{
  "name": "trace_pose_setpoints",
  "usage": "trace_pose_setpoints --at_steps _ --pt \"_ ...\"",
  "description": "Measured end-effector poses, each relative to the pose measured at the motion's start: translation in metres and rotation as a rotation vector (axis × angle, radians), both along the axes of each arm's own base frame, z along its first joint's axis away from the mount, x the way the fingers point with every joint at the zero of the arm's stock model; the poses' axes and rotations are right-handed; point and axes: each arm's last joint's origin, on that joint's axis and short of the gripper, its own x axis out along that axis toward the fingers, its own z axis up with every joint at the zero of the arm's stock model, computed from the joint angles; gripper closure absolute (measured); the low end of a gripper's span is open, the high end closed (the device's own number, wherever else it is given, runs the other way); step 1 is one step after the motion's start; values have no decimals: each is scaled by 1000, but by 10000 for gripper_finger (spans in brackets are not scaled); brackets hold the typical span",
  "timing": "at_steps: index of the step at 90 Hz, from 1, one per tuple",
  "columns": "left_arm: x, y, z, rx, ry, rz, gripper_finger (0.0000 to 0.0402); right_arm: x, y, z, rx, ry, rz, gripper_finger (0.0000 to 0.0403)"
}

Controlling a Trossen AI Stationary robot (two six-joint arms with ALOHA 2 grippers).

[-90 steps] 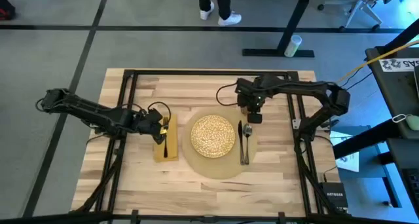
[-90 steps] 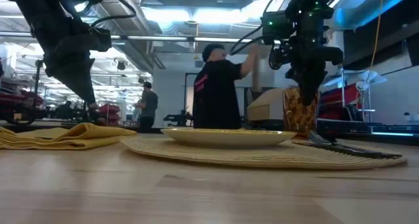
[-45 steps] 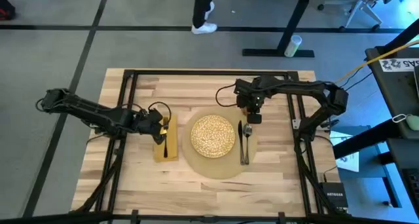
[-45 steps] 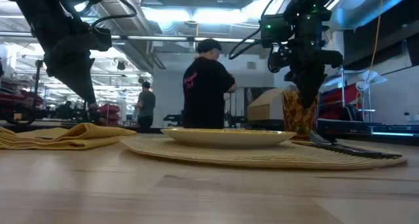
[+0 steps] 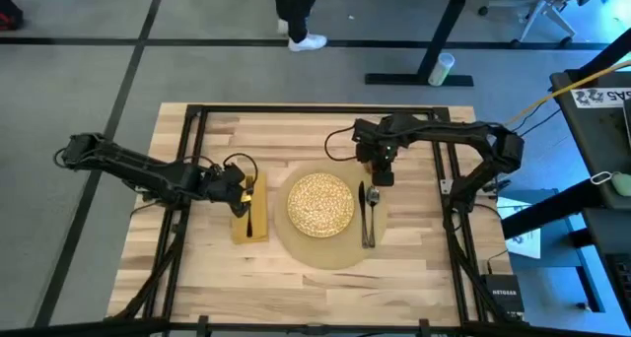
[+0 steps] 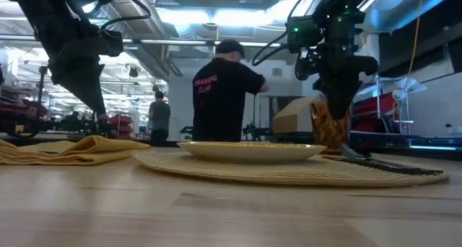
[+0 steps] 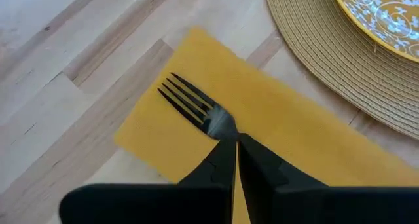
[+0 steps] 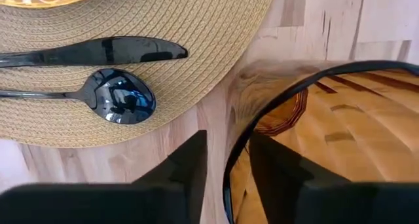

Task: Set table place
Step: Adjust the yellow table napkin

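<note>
We find the right gripper (image 8: 226, 168) open around the rim of the amber glass (image 8: 314, 139), one finger inside, one outside; the glass stands on the table (image 5: 296, 140), just beyond the placemat (image 8: 196, 86) edge. Beside these jaws lie the spoon (image 8: 121, 96) and knife (image 8: 98, 50). The left gripper (image 7: 236, 160) is closed on the fork (image 7: 196, 107) over the napkin (image 7: 281, 119). The plate (image 5: 320, 203) sits centered on the placemat. A person (image 6: 222, 95) stands beyond.

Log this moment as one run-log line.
left gripper shut on fork, over napkin | right gripper open astride glass rim beside placemat
</note>
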Motion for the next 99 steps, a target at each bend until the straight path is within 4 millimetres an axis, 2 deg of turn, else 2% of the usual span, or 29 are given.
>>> trace_pose_setpoints --at_steps 28,66,81,93,99 --pt "0 0 0 6 5 -11 402 0 0 4 11 7 2 296" --pt "0 0 1 20 -12 10 402 12 -5 59 -30 -61 88 301" --pt "7 -4 7 59 -70 -43 402 12 -2 73 -51 -53 129 334" --pt "10 -6 16 78 -81 -78 402 11 7 74 -72 -3 220 387" --pt "8 -6 18 76 -54 -83 402 12 13 74 -74 16 263 397"
